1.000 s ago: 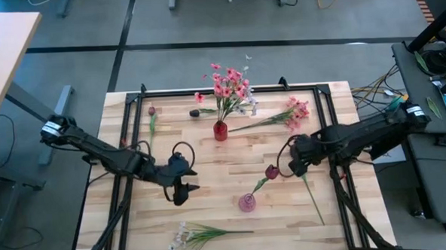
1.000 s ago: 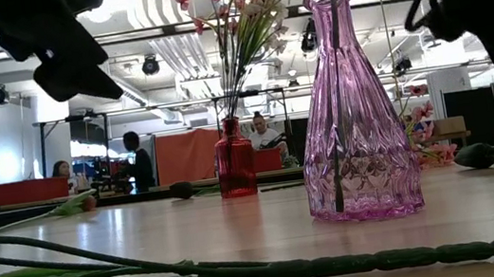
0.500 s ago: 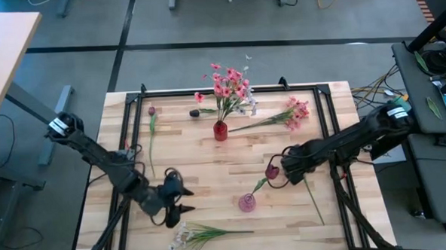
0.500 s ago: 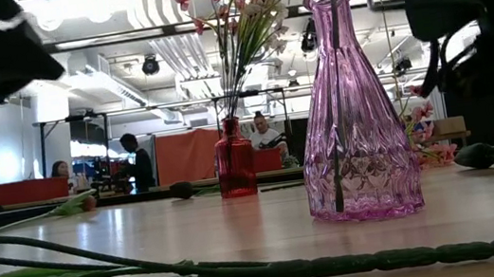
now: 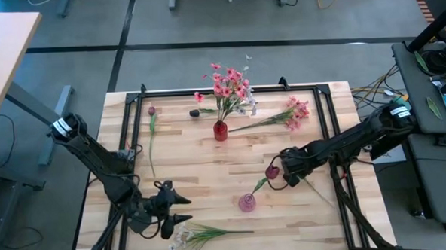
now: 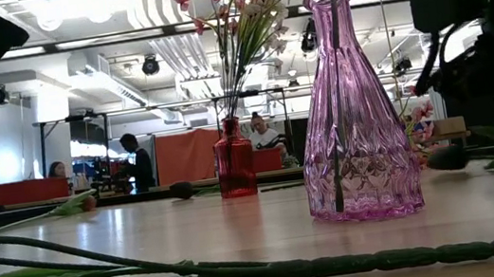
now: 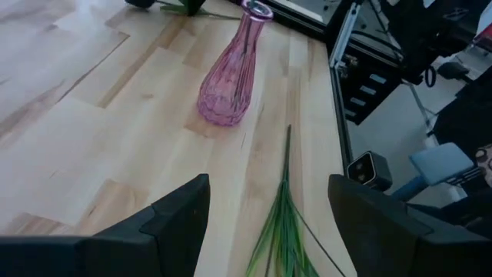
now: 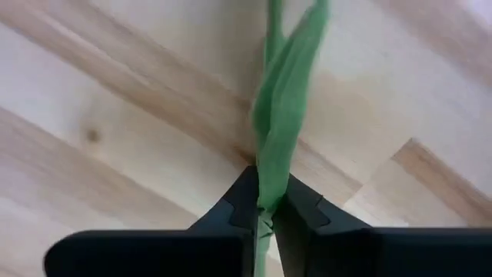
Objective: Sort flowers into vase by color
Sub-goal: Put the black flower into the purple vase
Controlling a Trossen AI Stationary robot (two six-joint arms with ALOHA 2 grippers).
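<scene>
We see the big wooden desk point(image 5: 209, 152) from above, and we use it like a clock. Near twelve o'clock stands the red vase point(image 5: 220, 130), already full of pink flowers point(image 5: 227, 85). More pink flowers point(image 5: 292, 111) lie at about two o'clock, waiting for their turn. The pink vase point(image 5: 247, 202) stands near six o'clock and holds one dark red bud point(image 5: 272, 171) that leans out, so we think red buds belong there. At four o'clock our right hand point(image 5: 289, 175) is squeezed tight on a thin green stem point(image 8: 277, 146), ready, we think, to lift it. Near seven o'clock our left hand point(image 5: 180, 208) hangs partly open and empty, just beside the white flowers point(image 5: 184, 237).
</scene>
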